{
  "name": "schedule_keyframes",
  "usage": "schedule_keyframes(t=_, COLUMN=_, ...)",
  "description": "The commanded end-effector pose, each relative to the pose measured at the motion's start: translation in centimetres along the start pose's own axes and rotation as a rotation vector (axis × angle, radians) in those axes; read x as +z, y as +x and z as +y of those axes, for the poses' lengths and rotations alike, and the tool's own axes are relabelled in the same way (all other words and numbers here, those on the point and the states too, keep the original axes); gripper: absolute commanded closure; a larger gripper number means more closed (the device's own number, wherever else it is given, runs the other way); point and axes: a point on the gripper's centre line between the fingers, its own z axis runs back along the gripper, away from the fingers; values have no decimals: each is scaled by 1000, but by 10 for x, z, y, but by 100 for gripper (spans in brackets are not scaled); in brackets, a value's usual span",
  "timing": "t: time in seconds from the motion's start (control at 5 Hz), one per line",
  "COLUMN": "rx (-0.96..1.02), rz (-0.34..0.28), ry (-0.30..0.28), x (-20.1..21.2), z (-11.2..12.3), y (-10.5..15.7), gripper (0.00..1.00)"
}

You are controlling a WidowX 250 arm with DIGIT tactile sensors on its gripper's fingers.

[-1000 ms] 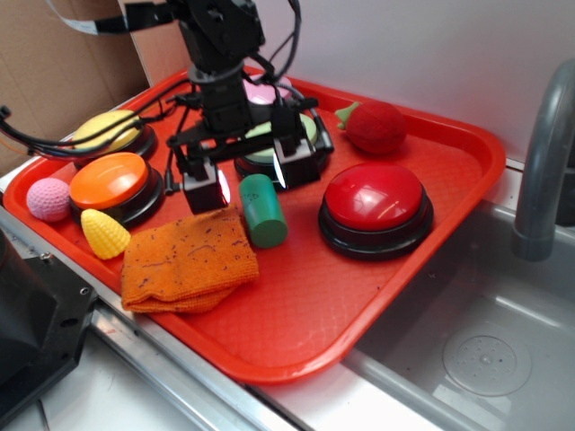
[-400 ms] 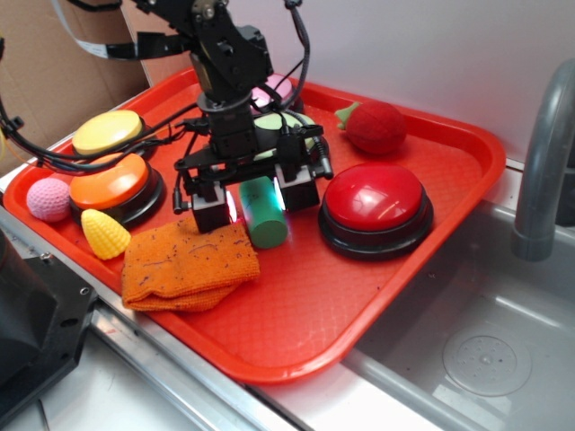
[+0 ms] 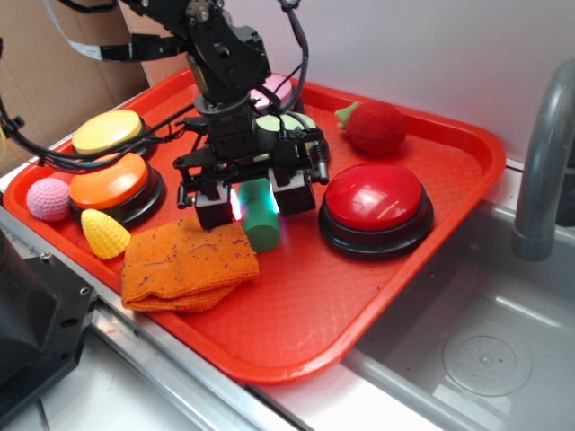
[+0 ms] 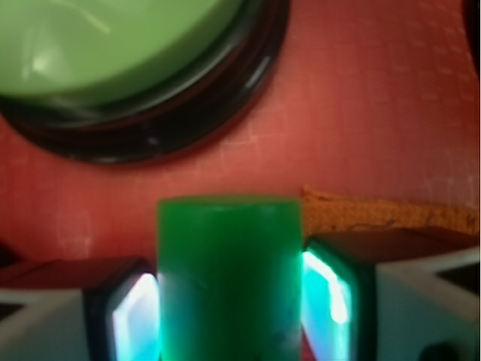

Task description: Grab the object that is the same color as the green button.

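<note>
The object, a small dark-green cylinder [image 3: 261,223], lies on its side on the red tray [image 3: 404,269]. My gripper [image 3: 253,205] is down over it, one finger on each side. In the wrist view the cylinder [image 4: 229,278] fills the gap between the two pads, and both pads [image 4: 139,316] touch its sides. The gripper [image 4: 229,320] is shut on it. Just behind the gripper sits the pale green button [image 3: 304,127] on its black base, largely hidden by the arm. It shows big at the top left of the wrist view [image 4: 113,45].
A red button [image 3: 373,199] stands right of the cylinder and an orange cloth [image 3: 189,263] lies left in front. Orange [image 3: 110,178], yellow [image 3: 108,130] and pink [image 3: 272,90] buttons, a pink ball [image 3: 48,197], yellow corn [image 3: 103,232] and a red strawberry [image 3: 373,126] share the tray. Sink [image 3: 485,359] and faucet [image 3: 544,153] are at right.
The gripper came forward and down from over the green button until its fingers straddled the cylinder. The fingers then closed in on its sides. The cylinder has barely moved.
</note>
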Motion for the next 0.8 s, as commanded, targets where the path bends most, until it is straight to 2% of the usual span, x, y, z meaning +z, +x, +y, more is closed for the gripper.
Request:
schedule_keyframes(t=0.0, rx=-398, rz=7, ry=3, x=85, z=-1, y=13, gripper=100)
schedule_keyframes(t=0.2, rx=-534, rz=20, ry=-19, x=113, z=7, y=18, gripper=100)
schedule_keyframes(t=0.4, rx=-663, rz=-2, ry=-19, x=136, z=18, y=15, gripper=100)
schedule_keyframes(t=0.6, rx=-716, rz=17, ry=-20, x=140, z=26, y=18, gripper=100)
